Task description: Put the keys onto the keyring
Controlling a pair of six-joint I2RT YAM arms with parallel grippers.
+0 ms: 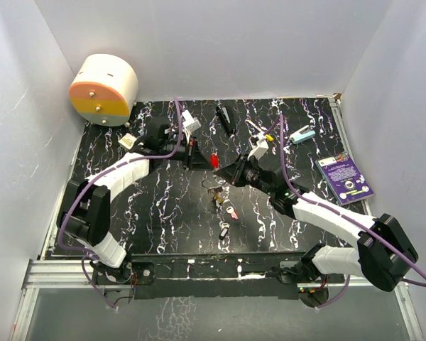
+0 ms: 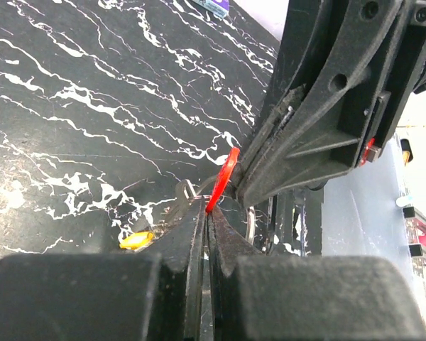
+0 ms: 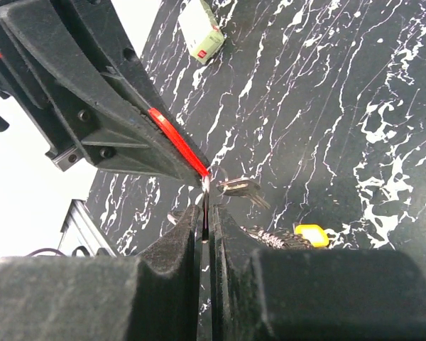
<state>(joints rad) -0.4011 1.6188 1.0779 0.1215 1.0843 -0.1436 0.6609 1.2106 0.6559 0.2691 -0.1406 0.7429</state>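
Note:
My left gripper [image 2: 207,209] is shut on the red head of a key [image 2: 225,174], held above the black marbled table [image 1: 163,213]. My right gripper [image 3: 207,207] meets it tip to tip and is shut on the thin silver keyring [image 3: 206,193], seen edge-on. A silver key [image 3: 241,187] hangs beside the ring. A yellow-headed key [image 3: 311,234] hangs from the keyring. From above, the left gripper [image 1: 202,158] and right gripper [image 1: 226,173] meet at mid-table around the red key [image 1: 214,160]. A pink key [image 1: 232,211] and a black key [image 1: 224,231] lie nearer the arms' bases.
A round white and orange container [image 1: 103,89] stands at the back left. A long black bar [image 1: 225,121], a white stick with a yellow tip [image 1: 259,131] and a teal item [image 1: 302,135] lie along the back. A purple card [image 1: 344,179] lies at the right edge.

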